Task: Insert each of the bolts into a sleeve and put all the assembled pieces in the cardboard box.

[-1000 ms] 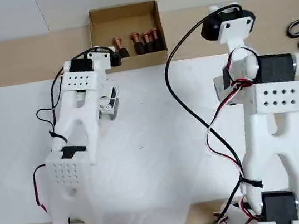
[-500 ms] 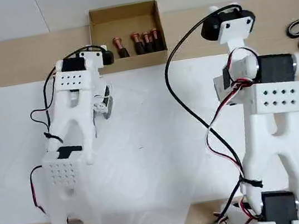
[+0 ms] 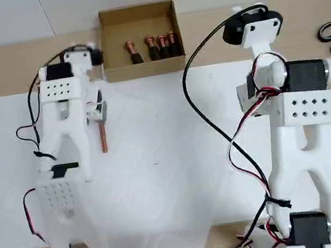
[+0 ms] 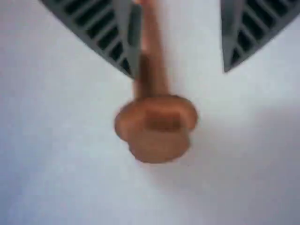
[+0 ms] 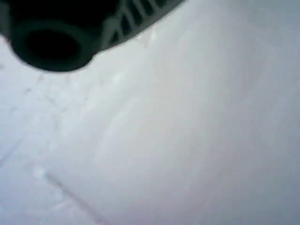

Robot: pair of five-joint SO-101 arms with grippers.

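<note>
My left pincer (image 3: 98, 112) has swung out to the left side of the flat white paper sheet (image 3: 177, 159). It now hangs wide apart over a long copper-coloured bolt (image 4: 157, 124) lying on the paper (nothing is gripped yet). I think that bolt is my next one to pick up. The small brown cardboard box (image 3: 145, 69), which I was beside a moment ago, has four finished pieces (image 3: 154, 46) in it. My right arm (image 3: 299, 141) has not moved.
</note>
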